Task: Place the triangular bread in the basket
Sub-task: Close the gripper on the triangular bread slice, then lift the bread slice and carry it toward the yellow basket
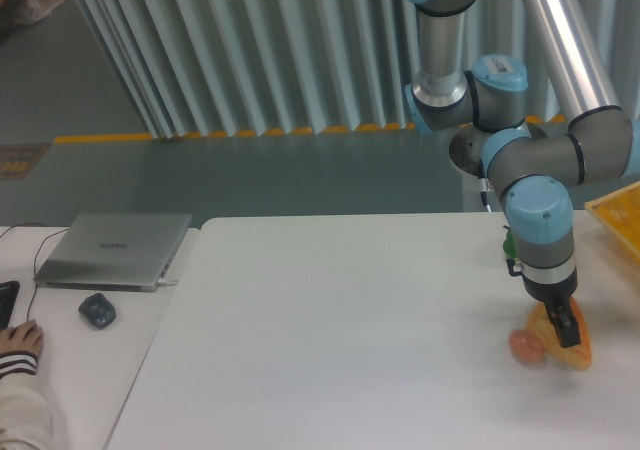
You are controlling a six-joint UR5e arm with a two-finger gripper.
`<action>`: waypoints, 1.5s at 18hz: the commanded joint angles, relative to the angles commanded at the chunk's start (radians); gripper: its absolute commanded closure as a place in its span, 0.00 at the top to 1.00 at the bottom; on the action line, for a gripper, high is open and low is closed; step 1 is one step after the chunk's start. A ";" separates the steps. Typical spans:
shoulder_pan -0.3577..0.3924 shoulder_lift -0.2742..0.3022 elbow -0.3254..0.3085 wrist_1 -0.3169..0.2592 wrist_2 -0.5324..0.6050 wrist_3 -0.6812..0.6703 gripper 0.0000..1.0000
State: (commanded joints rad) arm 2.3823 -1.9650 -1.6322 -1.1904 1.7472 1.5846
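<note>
Pale corrugated wall panels behind, with a yellow-orange stripe along the floor at their foot; in front, a white desk (330, 330) filling the lower view.

Far right on that desk: the triangular bread (574, 349), golden-orange, lying flat near the front edge. Directly over it, the gripper (564, 326) of the grey-and-blue arm (540, 185), pointing down, its black jaws right on the wedge. Cannot tell whether those jaws are closed on the bread or merely open around it; too small and dark to read.

Touching the bread's left side, a small reddish-brown egg (525, 346). Behind the wrist, a sliver of green pepper (510, 242), mostly hidden. At the right border, a corner of the basket (618, 214), yellow-orange, well apart from the bread.

Left side: closed silver laptop (115, 249) with faint lid lettering, unreadable. Dark mouse (97, 310) just in front. Hand (20, 341) in a striped cuff at the left edge. White label on the blue joint cap, also illegible.
</note>
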 joint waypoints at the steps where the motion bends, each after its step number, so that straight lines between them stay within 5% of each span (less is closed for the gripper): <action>1: 0.000 0.000 0.000 0.000 0.002 -0.002 0.72; 8: -0.005 0.000 0.006 -0.003 0.003 -0.017 0.40; 13: -0.005 0.002 0.024 -0.012 0.006 -0.015 0.29; 17: -0.002 0.009 0.040 -0.023 0.005 -0.015 0.29; 20: 0.003 0.011 0.093 -0.129 0.005 -0.014 0.29; 24: 0.008 0.032 0.095 -0.149 0.003 -0.003 0.29; 27: 0.047 0.069 0.101 -0.222 0.000 0.026 0.29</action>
State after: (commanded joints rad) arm 2.4297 -1.8961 -1.5310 -1.4126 1.7472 1.6105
